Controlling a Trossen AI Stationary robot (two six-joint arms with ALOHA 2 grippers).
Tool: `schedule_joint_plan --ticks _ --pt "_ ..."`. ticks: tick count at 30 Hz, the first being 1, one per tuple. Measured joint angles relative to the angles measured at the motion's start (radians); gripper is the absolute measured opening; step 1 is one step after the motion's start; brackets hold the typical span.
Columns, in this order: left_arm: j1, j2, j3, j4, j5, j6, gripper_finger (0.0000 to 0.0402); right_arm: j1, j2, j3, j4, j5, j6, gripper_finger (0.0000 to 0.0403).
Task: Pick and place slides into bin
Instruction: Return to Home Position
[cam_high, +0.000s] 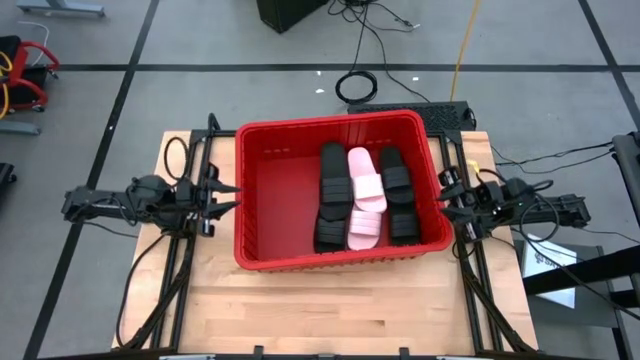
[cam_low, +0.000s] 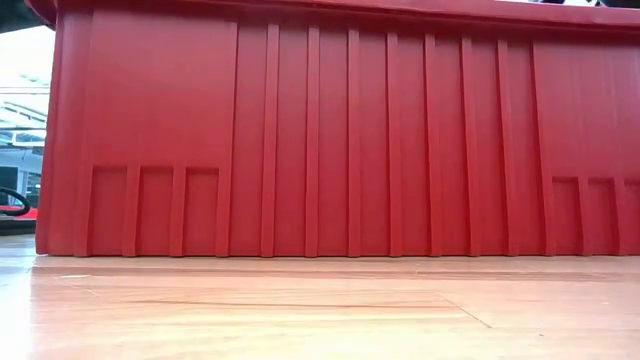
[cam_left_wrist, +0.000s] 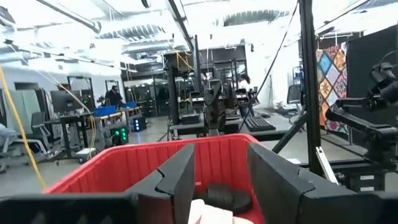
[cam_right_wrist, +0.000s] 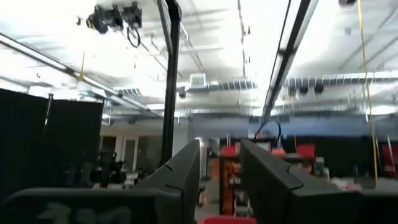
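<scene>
The red bin (cam_high: 330, 128) stands at the table's middle, toward the far edge; its ribbed wall (cam_low: 330, 140) fills the low view. Several slides lie inside it in its right half: black ones (cam_high: 333, 170) (cam_high: 398, 190) and pale pink ones (cam_high: 366, 200) between them. My left gripper (cam_high: 232, 195) hovers open just outside the bin's left wall, pointing at it; its wrist view looks over the rim (cam_left_wrist: 124, 158) at a black slide (cam_left_wrist: 227, 196). My right gripper (cam_high: 443, 203) stands open just outside the right wall, tipped upward (cam_right_wrist: 221, 146).
Bare wooden table (cam_high: 330, 310) stretches in front of the bin to the near edge. Black frame rails (cam_high: 170, 290) (cam_high: 480, 290) run along both sides of the table. Cables (cam_high: 358, 85) lie on the floor beyond the far edge. A person (cam_left_wrist: 114, 94) is far off in the room.
</scene>
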Motion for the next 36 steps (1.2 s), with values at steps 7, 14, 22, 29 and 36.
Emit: schedule_joint_plan --ticks 7,14,22,29,36 --pt "0.000 -0.124 -0.073 0.001 0.000 0.000 0.0152 0.000 -0.074 -0.076 0.037 0.003 -0.033 0.0105" --pt "0.000 -0.232 -0.148 -0.002 0.000 -0.026 0.0152 0.000 -0.100 -0.141 0.045 0.089 -0.032 0.0105" --pt "0.000 -0.273 -0.220 0.006 0.000 -0.035 0.0152 0.000 -0.101 -0.194 0.082 0.109 -0.033 0.0105" --pt "0.000 -0.273 -0.283 0.052 -0.001 -0.053 0.0152 0.000 -0.100 -0.208 0.053 0.105 -0.022 0.0105" --pt "-0.001 -0.273 -0.283 -0.010 0.000 -0.088 0.0152 0.000 -0.100 -0.210 -0.023 0.108 -0.028 0.0105"
